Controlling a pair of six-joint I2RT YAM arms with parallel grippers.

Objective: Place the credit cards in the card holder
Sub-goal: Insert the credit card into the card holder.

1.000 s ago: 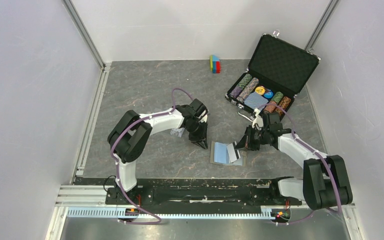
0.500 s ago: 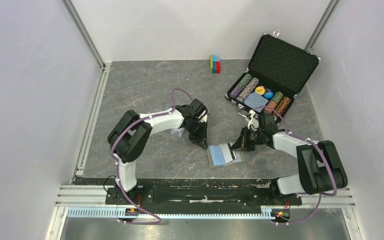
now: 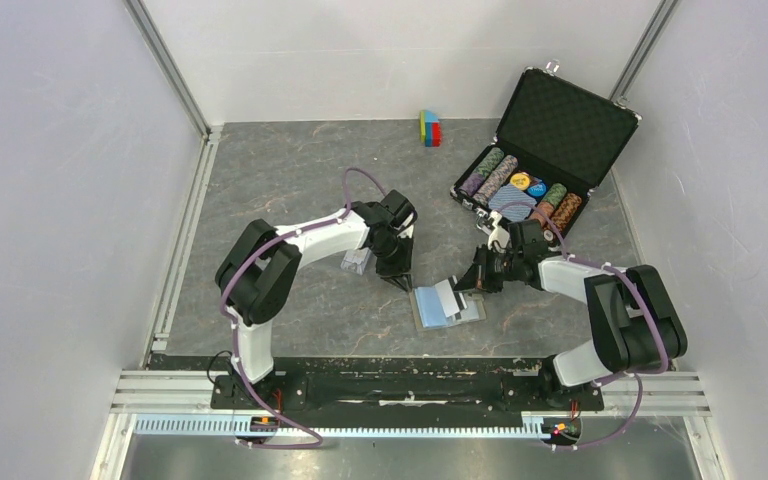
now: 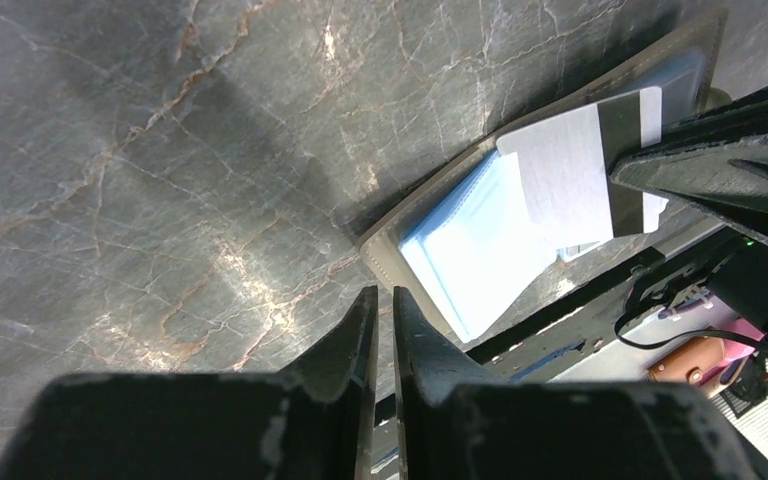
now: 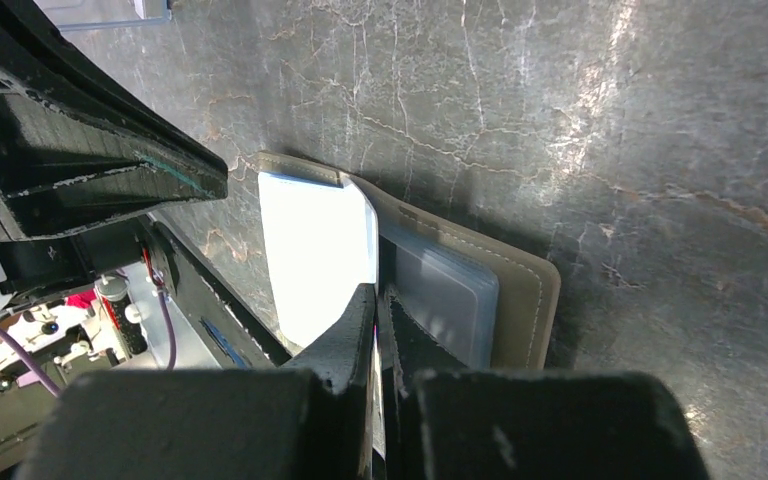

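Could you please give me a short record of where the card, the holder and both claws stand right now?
card holder: lying open on the table, blue lining up
credit card: dark stripe up, over the holder's lining; whether its edge is in a pocket is unclear
right claw: shut on the credit card's edge
left claw: thin gap between its fingers, nothing in it; tips beside the holder's edge, contact unclear
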